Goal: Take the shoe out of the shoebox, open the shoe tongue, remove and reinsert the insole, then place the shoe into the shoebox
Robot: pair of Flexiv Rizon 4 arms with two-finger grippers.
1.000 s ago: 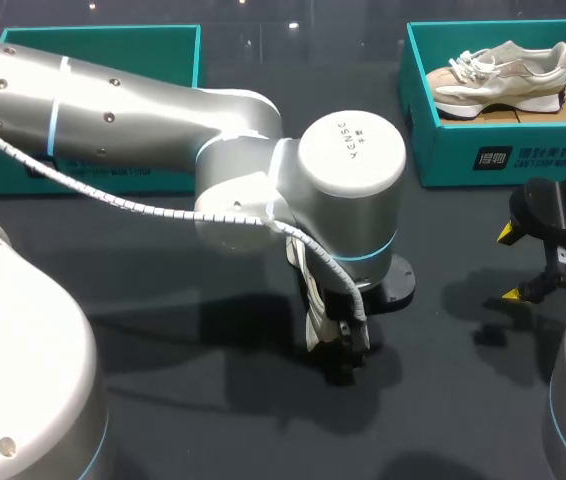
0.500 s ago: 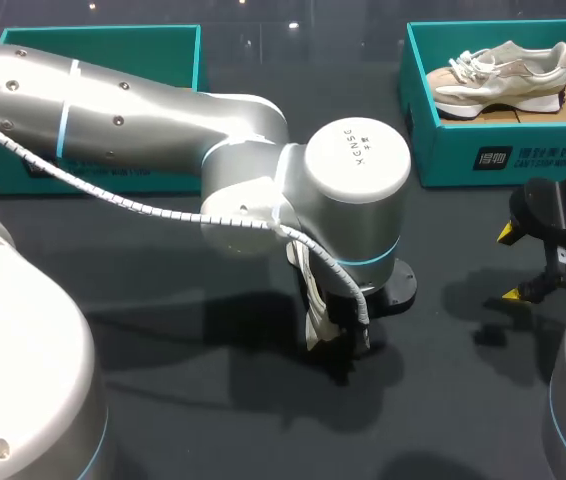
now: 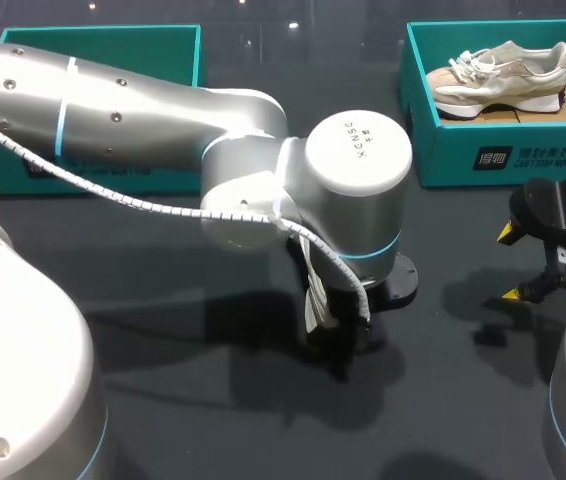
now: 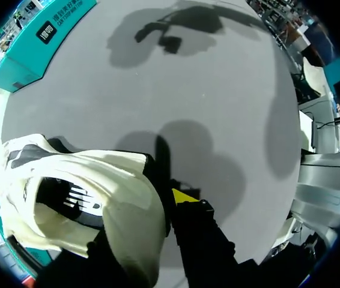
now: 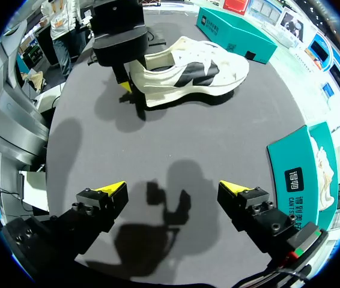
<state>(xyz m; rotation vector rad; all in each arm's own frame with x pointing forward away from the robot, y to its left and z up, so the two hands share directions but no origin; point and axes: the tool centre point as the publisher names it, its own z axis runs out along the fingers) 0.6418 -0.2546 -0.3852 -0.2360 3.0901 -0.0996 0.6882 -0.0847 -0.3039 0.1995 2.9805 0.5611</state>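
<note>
Cream-and-black sneaker (image 5: 188, 72) upright on its sole on the dark desk (image 5: 218, 144), well apart from the teal cardboard shoebox (image 3: 443, 150) with a beige sneaker (image 3: 503, 75) inside. Left claw (image 4: 158, 210) clamped on the heel collar, one yellow tip outside. Right claw (image 5: 173, 192) spread wide above bare desk, near the shoebox.

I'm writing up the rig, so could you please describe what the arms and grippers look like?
The left arm is silver-grey with light-blue joint rings and a white spiral cable. The right gripper is black, its two fingers tipped bright yellow.
</note>
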